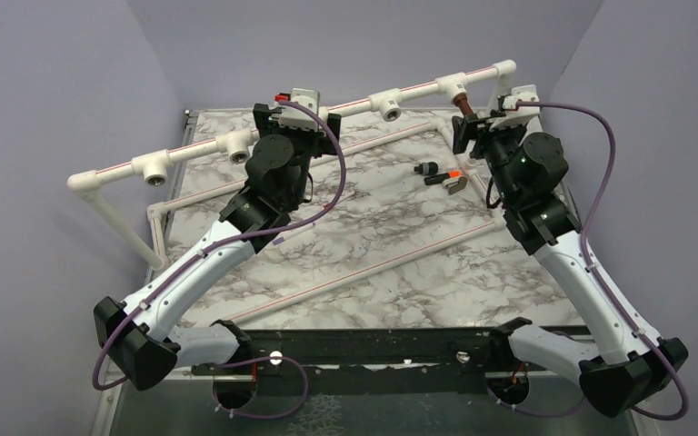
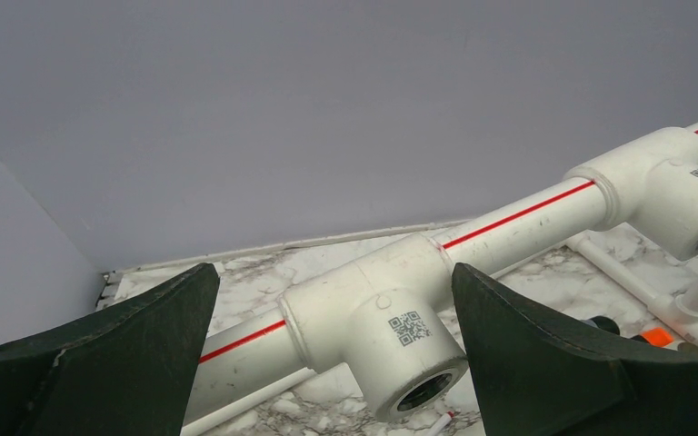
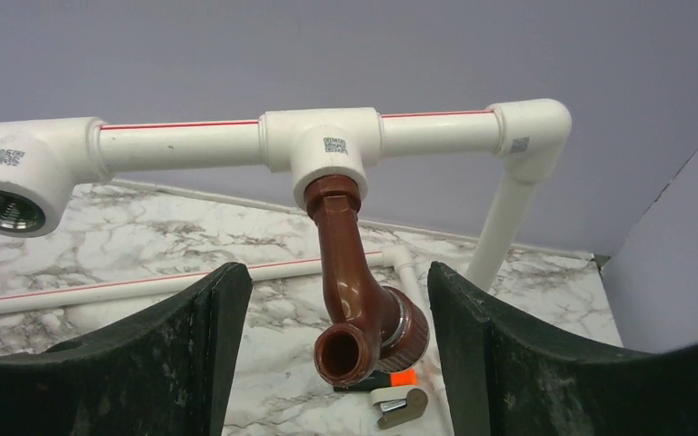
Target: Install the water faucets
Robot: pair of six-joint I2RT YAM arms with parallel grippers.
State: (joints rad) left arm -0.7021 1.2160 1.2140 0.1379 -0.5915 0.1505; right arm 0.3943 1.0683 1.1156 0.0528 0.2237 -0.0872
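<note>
A reddish-brown faucet (image 3: pixel 354 291) hangs from a white tee fitting (image 3: pixel 327 150) of the raised pipe; it also shows in the top view (image 1: pixel 463 103). My right gripper (image 3: pixel 338 313) is open, its jaws on either side of the faucet without touching it. In the top view the right gripper (image 1: pixel 478 123) sits just below the faucet. My left gripper (image 2: pixel 336 331) is open, its jaws astride an empty white tee fitting (image 2: pixel 382 318) with a threaded hole. In the top view the left gripper (image 1: pixel 295 113) is at the pipe's middle.
The white pipe frame (image 1: pixel 327 113) with a red stripe spans the back, with open tees (image 1: pixel 388 104) (image 1: pixel 154 170). Small loose parts, black, orange and tan (image 1: pixel 441 174), lie on the marble table (image 1: pixel 373 236). Thin white pipes (image 1: pixel 363 272) lie across the table. Purple walls close in.
</note>
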